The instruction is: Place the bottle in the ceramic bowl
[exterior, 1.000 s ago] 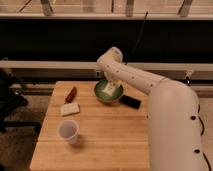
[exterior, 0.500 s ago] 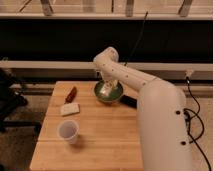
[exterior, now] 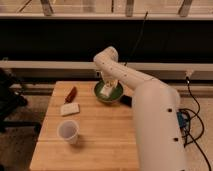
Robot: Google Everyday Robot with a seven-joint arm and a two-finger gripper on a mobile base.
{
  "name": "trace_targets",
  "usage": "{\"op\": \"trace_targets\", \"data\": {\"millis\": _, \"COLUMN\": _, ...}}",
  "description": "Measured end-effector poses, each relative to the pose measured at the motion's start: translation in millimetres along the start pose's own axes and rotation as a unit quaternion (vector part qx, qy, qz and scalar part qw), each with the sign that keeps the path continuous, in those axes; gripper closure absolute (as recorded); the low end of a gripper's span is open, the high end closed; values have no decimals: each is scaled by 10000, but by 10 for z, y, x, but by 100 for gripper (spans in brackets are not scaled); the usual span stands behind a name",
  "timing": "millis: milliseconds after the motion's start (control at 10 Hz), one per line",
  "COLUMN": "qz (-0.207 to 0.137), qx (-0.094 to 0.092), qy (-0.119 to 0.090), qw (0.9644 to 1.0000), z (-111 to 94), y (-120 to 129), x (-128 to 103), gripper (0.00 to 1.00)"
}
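high view; gripper [exterior: 108, 89] seemingly over bowl [exterior: 118, 95]

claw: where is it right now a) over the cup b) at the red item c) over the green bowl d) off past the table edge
c: the claw sits low over the bowl, with the whitish bottle right under it, well apart from the cup.

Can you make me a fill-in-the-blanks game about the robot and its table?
1. The end effector is just above the ____ ceramic bowl.
2. The whitish ____ shows under it, within the bowl's rim.
3. The flat white block lies between the plastic cup and the oblong item, which is dark ____.
Missing words: green; bottle; red.
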Motion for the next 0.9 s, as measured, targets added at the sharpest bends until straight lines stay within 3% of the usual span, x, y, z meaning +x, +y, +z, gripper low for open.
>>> {"op": "trace_targets", "data": {"millis": 200, "qz": -22, "qx": -45, "qy": -106, "qw": 9999, "z": 3, "y": 9, "x": 14, "gripper": 21}}
{"op": "trace_targets", "data": {"millis": 900, "qz": -50, "qx": -45, "qy": -244, "qw": 9997, "z": -47, "y": 88, "x": 35, "gripper": 20}}
